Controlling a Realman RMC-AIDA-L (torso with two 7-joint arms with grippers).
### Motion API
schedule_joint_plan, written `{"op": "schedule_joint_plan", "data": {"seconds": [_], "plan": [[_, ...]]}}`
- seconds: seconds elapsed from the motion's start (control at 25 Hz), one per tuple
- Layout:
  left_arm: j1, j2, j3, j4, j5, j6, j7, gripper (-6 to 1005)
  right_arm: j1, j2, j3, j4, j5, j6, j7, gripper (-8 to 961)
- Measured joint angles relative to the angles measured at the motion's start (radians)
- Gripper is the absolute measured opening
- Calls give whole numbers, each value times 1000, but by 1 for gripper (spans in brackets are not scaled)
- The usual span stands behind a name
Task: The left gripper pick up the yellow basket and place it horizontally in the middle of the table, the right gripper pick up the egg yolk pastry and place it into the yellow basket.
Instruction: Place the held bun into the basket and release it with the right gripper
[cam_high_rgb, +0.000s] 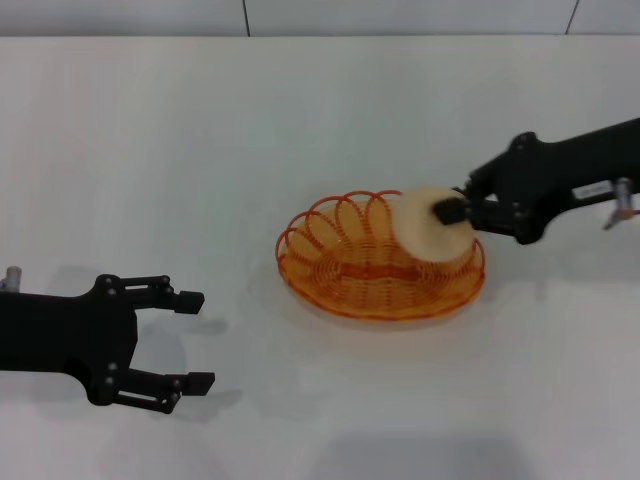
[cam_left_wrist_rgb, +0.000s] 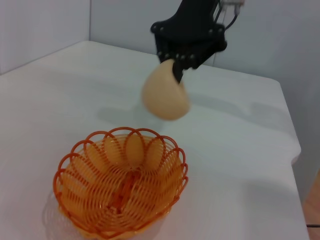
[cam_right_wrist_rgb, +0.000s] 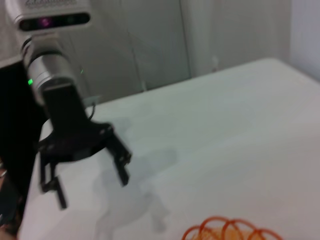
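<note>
With my right gripper (cam_high_rgb: 452, 213) clenched on the egg yolk pastry (cam_high_rgb: 432, 224) right of frame centre, I should centre it over the yellow basket (cam_high_rgb: 380, 262) before releasing; the left gripper (cam_high_rgb: 190, 340) idles open, lower left.

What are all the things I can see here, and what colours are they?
Basket: one, orange-yellow, middle of the table, nothing lying inside.
Pastry: one, pale cream, held in the air over the basket's right end.
Table: one, white, under everything.
Wall: pale grey, behind the table.
Right gripper: one, black, fingers shut on the pastry.
Left gripper: one, black, fingers open, near the table's left front.
</note>
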Motion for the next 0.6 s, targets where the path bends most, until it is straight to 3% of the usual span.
{"op": "schedule_joint_plan", "data": {"seconds": [0.32, 0.52, 0.6], "plan": [[-1, 0, 1, 0, -3, -2, 1, 875, -1, 1, -96, 154, 133, 142, -128, 39], [-4, 0, 0, 0, -3, -4, 1, 875, -6, 0, -95, 203, 183, 160, -176, 112], [-4, 0, 0, 0, -3, -8, 1, 875, -10, -1, -92, 205, 188, 165, -184, 183]]}}
